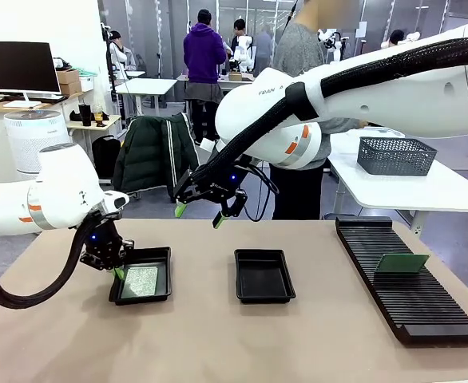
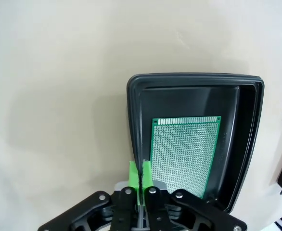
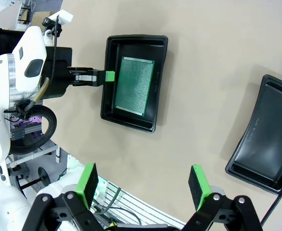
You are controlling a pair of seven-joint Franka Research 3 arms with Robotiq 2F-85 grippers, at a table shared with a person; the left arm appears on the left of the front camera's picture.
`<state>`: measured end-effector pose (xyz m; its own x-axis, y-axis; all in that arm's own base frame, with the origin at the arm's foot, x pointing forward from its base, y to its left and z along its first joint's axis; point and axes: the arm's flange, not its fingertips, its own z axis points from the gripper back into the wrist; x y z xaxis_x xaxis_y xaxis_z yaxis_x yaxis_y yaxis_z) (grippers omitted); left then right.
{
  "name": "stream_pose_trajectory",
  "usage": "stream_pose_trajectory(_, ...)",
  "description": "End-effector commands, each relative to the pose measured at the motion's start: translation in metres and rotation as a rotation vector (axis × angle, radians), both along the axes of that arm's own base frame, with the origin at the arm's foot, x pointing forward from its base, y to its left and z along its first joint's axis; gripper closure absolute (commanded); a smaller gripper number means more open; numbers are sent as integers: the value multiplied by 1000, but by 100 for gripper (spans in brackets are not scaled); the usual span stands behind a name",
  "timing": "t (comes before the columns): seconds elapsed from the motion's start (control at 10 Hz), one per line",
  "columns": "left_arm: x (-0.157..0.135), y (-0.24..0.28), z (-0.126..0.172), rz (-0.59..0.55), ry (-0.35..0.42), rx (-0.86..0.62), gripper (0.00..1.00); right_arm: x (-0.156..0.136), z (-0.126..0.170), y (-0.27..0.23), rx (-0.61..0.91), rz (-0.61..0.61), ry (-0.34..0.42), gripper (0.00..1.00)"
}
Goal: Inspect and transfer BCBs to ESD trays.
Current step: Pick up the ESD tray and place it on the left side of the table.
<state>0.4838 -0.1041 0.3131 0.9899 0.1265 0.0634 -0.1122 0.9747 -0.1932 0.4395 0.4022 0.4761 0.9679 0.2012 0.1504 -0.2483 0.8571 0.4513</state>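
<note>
A green BCB [image 1: 144, 281] lies flat in the left ESD tray [image 1: 164, 254]. My left gripper [image 1: 118, 271] is at that tray's left rim, shut, its green pads pressed together with the rim between them. The left wrist view has the gripper [image 2: 141, 175] low against the tray's rim [image 2: 194, 79], with the BCB [image 2: 184, 154] just beside it. My right gripper [image 1: 199, 215] hangs open high above the table. Its wrist view looks down past the open gripper [image 3: 143, 173] at the BCB [image 3: 134, 85], its tray [image 3: 136, 38] and the left gripper [image 3: 109, 75]. The second ESD tray [image 1: 263, 275] [image 3: 266, 139] holds nothing.
A long black slotted rack [image 1: 406, 287] runs along the table's right side, with another green board [image 1: 402, 263] standing in it. A grey mesh basket [image 1: 396, 155] sits on the white table behind. A person [image 1: 298, 56] stands at the far side.
</note>
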Motion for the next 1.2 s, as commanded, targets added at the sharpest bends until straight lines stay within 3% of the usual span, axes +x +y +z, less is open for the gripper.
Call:
stream_pose_trajectory(0.0,-4,20,6,-55,12,-9,100,-1,-1,0,-3,-6,3,0)
stream_pose_trajectory(1.1,-9,156,12,-95,29,-23,100,-1,-1,0,-3,-6,3,0)
